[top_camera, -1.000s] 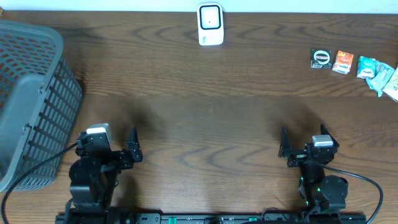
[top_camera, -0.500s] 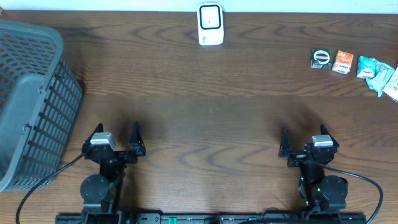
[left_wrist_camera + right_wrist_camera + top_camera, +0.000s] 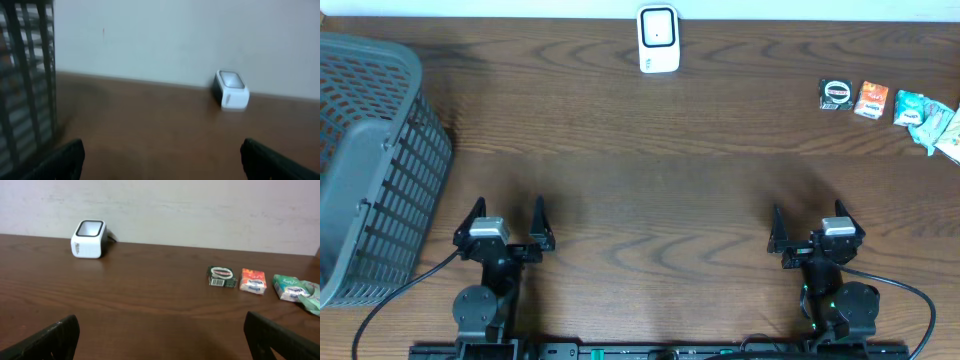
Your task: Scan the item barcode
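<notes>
both jaws spread wide and empty, you'd take the small green-black packet [image 3: 836,94] at the desk's [image 3: 670,170] far right edge across its flat narrow sides, since it looks light, stiff and easily nudged.

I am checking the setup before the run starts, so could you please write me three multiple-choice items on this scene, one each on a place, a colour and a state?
1. Where does the scanner stand?
A. at the table's far edge, near the middle
B. inside the basket
C. between the grippers

2. What colour is the basket?
A. red
B. grey
C. yellow

3. How are the left gripper and right gripper?
A. both open and empty
B. both shut on packets
C. one holds the scanner

Answers: 1 A, it sits by the wall. 2 B, grey mesh at left. 3 A, fingers spread, nothing between them.
</notes>
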Tool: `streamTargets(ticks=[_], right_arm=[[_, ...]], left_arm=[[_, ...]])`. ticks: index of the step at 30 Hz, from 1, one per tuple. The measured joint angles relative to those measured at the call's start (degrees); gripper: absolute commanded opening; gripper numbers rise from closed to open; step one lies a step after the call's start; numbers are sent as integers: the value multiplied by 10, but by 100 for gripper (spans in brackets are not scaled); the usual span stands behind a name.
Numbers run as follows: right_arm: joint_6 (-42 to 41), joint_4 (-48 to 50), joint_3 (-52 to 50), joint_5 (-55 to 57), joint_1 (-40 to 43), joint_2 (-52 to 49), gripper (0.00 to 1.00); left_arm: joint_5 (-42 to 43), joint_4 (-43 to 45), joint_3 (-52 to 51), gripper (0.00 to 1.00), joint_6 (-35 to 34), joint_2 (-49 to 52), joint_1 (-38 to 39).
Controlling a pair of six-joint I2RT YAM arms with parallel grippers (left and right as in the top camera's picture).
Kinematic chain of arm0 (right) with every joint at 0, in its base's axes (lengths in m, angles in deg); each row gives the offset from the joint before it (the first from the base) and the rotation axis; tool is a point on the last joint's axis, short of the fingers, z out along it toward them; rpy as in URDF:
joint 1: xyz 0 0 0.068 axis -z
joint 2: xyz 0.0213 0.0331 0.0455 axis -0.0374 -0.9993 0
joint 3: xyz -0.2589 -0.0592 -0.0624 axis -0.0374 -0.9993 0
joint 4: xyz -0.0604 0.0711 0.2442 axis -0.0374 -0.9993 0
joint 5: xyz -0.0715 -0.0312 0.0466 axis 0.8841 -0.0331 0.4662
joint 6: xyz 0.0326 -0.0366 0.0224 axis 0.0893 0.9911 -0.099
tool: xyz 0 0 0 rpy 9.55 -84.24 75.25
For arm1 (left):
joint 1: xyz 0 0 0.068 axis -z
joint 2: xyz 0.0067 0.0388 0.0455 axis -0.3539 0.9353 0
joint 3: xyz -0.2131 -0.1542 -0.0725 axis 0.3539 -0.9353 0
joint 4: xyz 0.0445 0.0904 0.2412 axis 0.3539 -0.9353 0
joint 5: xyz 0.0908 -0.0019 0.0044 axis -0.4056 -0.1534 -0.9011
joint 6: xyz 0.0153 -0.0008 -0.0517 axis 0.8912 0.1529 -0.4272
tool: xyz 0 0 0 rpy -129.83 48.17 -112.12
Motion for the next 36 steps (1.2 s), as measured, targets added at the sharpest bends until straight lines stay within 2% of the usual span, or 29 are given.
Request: streamTargets(ticks=[3,11,20,36], right_arm=[[0,0,0,0,0,0,99],[1,0,0,0,0,0,99],[1,0,0,0,0,0,99],[1,0,0,0,0,0,99]], left_arm=[[4,-41,-1,98,9,0,0],[35,-52,2,98,60,0,0],[18,-57,3,98,38,0,0],[14,-59,4,97,42,0,0]])
